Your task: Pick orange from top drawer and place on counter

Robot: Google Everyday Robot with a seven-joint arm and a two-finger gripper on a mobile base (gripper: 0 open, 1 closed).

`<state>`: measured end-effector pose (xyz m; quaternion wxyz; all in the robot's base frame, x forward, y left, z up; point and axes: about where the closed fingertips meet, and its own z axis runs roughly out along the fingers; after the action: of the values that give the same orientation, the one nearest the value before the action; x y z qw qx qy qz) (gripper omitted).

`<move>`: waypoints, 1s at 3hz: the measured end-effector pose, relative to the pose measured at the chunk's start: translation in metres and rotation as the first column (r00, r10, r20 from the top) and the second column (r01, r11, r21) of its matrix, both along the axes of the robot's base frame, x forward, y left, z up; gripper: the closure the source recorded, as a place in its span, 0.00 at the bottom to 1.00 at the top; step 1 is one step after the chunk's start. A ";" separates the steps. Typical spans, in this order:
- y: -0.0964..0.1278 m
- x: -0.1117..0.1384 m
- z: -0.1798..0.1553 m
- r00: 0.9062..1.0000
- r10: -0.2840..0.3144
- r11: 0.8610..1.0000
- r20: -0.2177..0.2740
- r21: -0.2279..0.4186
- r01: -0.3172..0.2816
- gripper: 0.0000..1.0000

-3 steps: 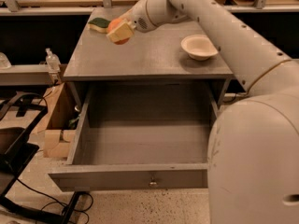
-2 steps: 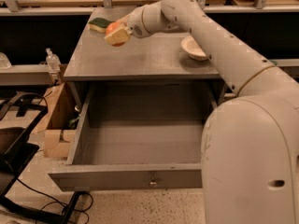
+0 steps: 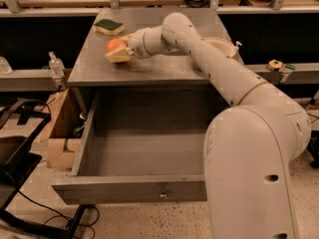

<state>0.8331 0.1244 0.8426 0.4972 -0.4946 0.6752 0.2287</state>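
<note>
The orange (image 3: 114, 44) is being clamped between the fingers of the gripper (image 3: 118, 52), upper left of centre, low over the counter (image 3: 139, 71). Whether the fruit is being rested on the surface cannot be told. The top drawer (image 3: 124, 191) is being shown pulled wide open, lower centre. A green sponge (image 3: 109, 26) is being seen farther back.

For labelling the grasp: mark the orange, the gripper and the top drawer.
orange (image 3: 114, 44), camera view: its exposed top, in the gripper.
gripper (image 3: 118, 54), camera view: between fingertips, over the counter's (image 3: 149, 74) left part.
top drawer (image 3: 129, 189), camera view: front panel, left half.
</note>
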 end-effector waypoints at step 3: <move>0.005 -0.001 0.003 1.000 0.006 1.000 -0.004 0.000 -0.006 0.27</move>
<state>0.8322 0.1291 0.8457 0.4951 -0.4963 0.6746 0.2312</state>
